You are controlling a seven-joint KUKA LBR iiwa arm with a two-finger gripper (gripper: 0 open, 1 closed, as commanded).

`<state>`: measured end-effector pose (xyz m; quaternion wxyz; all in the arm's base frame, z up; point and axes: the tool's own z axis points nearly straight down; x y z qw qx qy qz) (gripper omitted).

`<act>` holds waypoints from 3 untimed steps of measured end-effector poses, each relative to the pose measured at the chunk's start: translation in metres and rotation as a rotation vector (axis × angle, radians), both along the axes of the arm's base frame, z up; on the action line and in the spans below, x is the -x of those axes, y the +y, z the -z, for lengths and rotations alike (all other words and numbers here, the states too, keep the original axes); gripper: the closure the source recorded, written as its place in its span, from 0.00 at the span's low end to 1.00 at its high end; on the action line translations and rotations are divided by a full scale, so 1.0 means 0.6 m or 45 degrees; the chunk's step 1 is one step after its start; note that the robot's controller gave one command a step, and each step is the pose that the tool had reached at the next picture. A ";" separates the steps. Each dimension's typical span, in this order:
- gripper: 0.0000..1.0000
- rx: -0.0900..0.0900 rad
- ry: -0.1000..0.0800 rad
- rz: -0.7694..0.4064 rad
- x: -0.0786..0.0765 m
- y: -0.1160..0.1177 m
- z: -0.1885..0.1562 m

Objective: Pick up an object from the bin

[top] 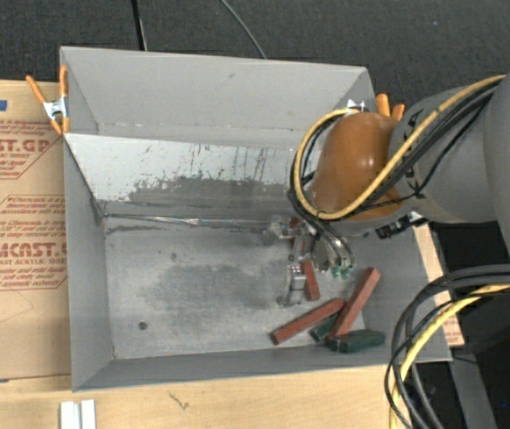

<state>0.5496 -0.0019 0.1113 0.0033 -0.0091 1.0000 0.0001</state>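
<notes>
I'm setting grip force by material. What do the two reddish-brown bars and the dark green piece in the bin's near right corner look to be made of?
Reddish-brown bars: flat, straight-edged, matte and evenly coloured, so probably painted wood or hard plastic; the look leaves it open. Dark green piece: smooth with a faint sheen, likely plastic or rubber.

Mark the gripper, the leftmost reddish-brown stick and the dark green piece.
gripper (301, 286), camera view, its lower tip.
leftmost reddish-brown stick (308, 322), camera view, mid-length.
dark green piece (355, 339), camera view, its middle.
</notes>
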 end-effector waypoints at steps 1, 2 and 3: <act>0.00 0.000 0.018 -0.027 0.003 -0.032 0.045; 0.00 0.001 0.005 -0.172 0.050 -0.062 0.048; 0.00 0.002 0.011 -0.222 0.075 -0.069 0.054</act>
